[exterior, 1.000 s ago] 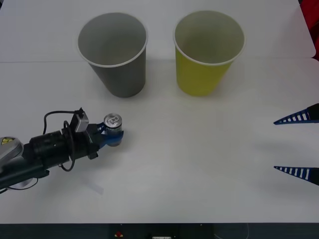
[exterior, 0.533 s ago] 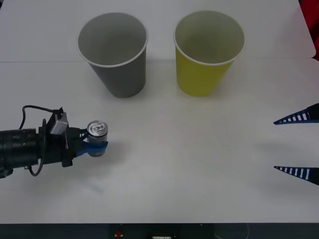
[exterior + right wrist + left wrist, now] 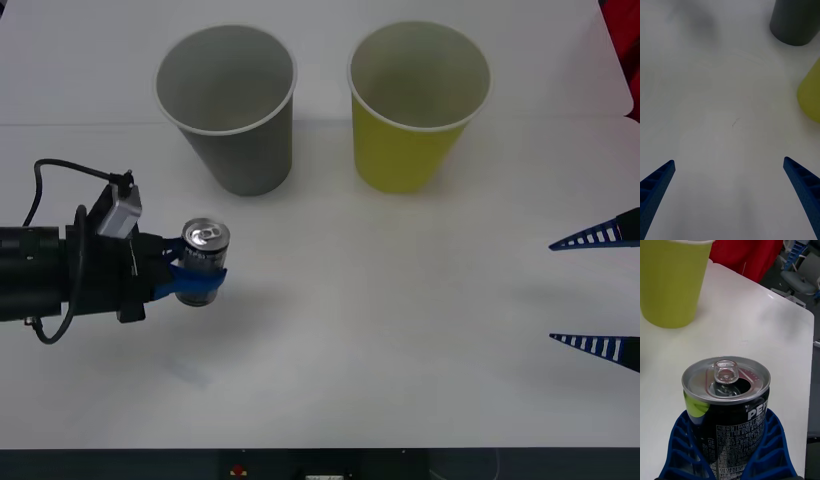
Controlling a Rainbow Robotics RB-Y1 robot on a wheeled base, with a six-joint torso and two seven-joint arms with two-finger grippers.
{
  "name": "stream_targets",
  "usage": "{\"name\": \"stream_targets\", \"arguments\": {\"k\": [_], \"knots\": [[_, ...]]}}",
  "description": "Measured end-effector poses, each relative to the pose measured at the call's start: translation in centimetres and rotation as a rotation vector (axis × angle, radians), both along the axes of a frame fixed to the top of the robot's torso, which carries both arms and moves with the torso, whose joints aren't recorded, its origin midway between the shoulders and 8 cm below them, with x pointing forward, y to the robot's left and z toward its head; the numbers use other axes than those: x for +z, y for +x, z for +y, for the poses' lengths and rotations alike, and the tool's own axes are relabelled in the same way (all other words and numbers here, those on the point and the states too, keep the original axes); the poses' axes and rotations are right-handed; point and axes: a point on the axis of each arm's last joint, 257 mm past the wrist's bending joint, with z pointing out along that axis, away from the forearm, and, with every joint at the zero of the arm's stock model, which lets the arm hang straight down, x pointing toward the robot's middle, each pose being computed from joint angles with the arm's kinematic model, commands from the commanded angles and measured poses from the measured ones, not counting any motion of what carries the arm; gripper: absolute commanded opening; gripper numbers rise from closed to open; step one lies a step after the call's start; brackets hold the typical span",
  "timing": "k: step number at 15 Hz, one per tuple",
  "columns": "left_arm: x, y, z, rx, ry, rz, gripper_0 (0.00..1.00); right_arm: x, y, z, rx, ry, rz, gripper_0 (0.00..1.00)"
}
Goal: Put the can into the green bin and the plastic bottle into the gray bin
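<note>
My left gripper point(image 3: 198, 280) is shut on the can point(image 3: 205, 250), a small dark can with a silver top and pull tab, held upright a little above the table at the left. In the left wrist view the blue fingers point(image 3: 681, 444) wrap both sides of the can point(image 3: 728, 397). The gray bin point(image 3: 228, 110) stands behind the can, slightly to its right, and the green bin point(image 3: 415, 110) stands to the right of the gray one. My right gripper point(image 3: 598, 290) hangs open at the right edge with nothing in it. The plastic bottle is out of view.
The white table point(image 3: 380, 330) is bare between the two arms. The right wrist view has the gray bin point(image 3: 795, 22) and the green bin point(image 3: 810, 93) beyond the open right gripper point(image 3: 730, 195). The green bin point(image 3: 672, 281) also stands past the can in the left wrist view.
My left gripper drew back to the left with the can, then rose with it off the table. The right arm and both bins have stayed put.
</note>
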Motion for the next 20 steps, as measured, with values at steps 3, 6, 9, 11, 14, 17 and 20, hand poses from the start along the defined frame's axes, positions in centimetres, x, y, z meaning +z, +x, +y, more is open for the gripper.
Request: {"name": "stream_targets", "arguments": {"k": [3,6,9,11,14,17,20], "knots": [[2.6,0.2,-2.4,0.039,0.005,0.012,0.00,0.0,0.0,0.0,0.000,0.000,0.000,1.00],[5.1,0.5,-4.3,0.064,0.014,0.031,0.00,0.0,0.0,0.0,0.000,0.000,0.000,1.00],[7.5,1.0,-6.3,0.073,0.036,0.031,0.00,0.0,0.0,0.0,0.000,0.000,0.000,1.00],[8.9,1.7,-7.5,0.084,0.058,0.030,0.00,0.0,0.0,0.0,0.000,0.000,0.000,1.00],[11.1,3.3,-9.1,0.098,0.112,-0.008,0.00,0.0,0.0,0.0,0.000,0.000,0.000,1.00],[12.5,6.0,-11.5,0.084,0.130,-0.021,0.00,0.0,0.0,0.0,0.000,0.000,0.000,1.00],[14.5,9.2,-14.0,0.088,0.102,-0.007,0.00,0.0,0.0,0.0,0.000,0.000,0.000,1.00]]}}
